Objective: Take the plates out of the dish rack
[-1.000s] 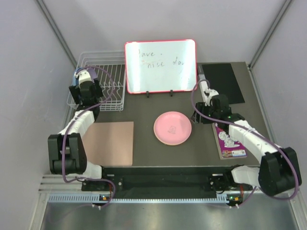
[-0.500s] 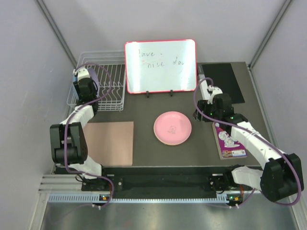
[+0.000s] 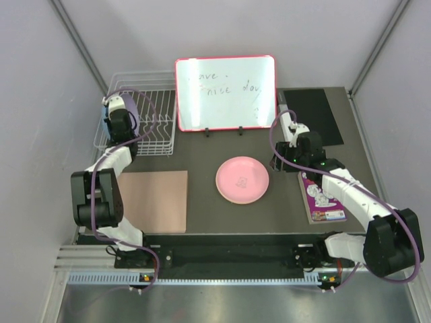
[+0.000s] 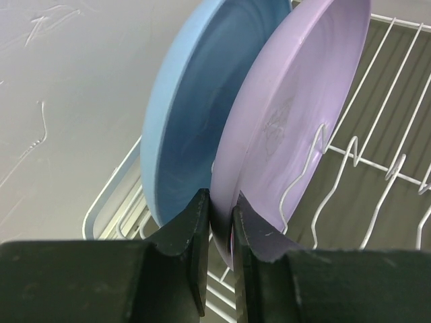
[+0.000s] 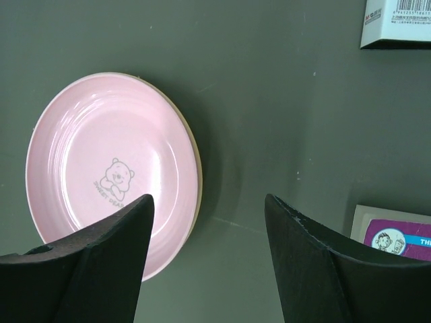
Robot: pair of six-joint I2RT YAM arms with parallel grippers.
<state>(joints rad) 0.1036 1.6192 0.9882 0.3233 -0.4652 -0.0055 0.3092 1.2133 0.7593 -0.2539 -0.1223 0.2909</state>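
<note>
Now, left gripper (image 4: 222, 229): pressed onto the rim of the lavender plate (image 4: 289, 114), with one finger in the gap behind it and the other on its face.
Why this grip: the rim is the part that stands clear of the wires, so I judge it the cleanest place to hold the plate and draw it out of its slot.
Lavender plate: upright on edge in the dish rack (image 3: 160, 128), at the far left corner of the worktop (image 3: 202, 208).
Light blue plate (image 4: 195, 101): upright just behind the lavender one, close against it near my fingers, so the gap for my finger is tight.
Right gripper (image 5: 209, 198): spread and holding nothing, it hovers over the worktop just beside the pink plate (image 5: 111, 175).
Pink plate: flat and face up in the middle of the worktop. A yellowish edge under its rim suggests it lies on another plate, likely the stacking spot.
Left to unload: the two plates in the rack.
</note>
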